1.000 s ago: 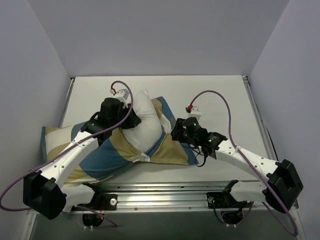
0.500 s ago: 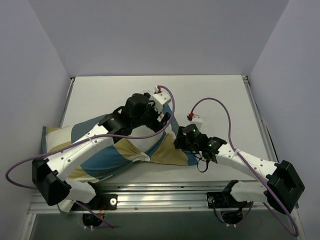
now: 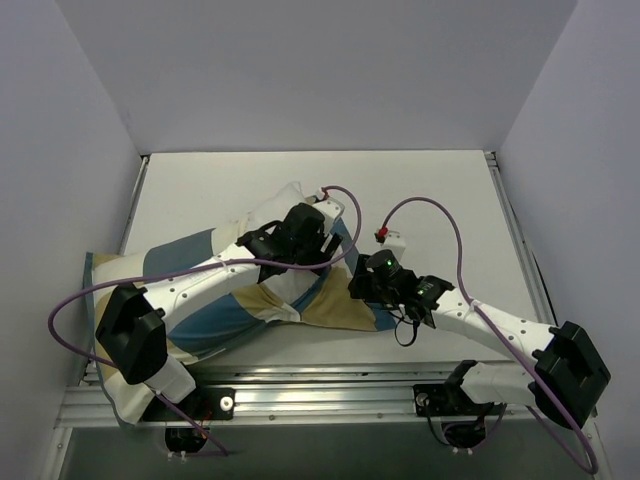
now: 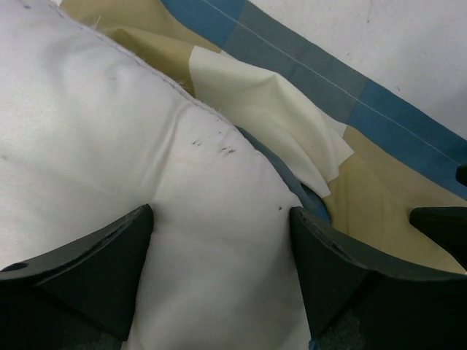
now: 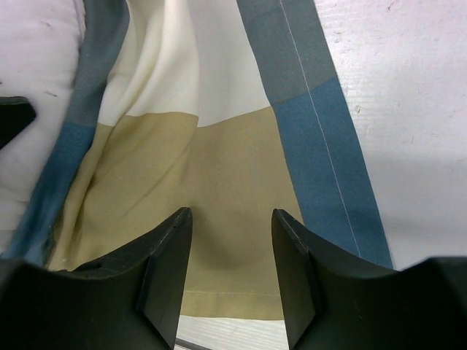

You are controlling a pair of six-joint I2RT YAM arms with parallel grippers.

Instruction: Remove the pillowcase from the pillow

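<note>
The white pillow (image 3: 275, 210) sticks out of the checked pillowcase (image 3: 340, 310), which lies crumpled across the near half of the table. My left gripper (image 3: 325, 250) hovers over the pillow's exposed end. In the left wrist view that gripper (image 4: 220, 215) is open, its fingers straddling the white pillow (image 4: 109, 146), with the pillowcase (image 4: 379, 189) bunched just beyond. My right gripper (image 3: 358, 283) hovers over the case's right part. In the right wrist view its jaws (image 5: 231, 219) stand apart over tan pillowcase fabric (image 5: 219, 160), near the hem, pinching nothing.
The white table (image 3: 430, 190) is boxed in by pale walls on three sides. A metal rail (image 3: 330, 385) runs along the near edge by the arm bases. Purple cables (image 3: 440, 200) loop above both wrists.
My left gripper has let go of the pillow's far end, opened wide and swung right and nearer, onto the pillow beside the case. The pillow has dropped lower. The right arm has barely moved.
</note>
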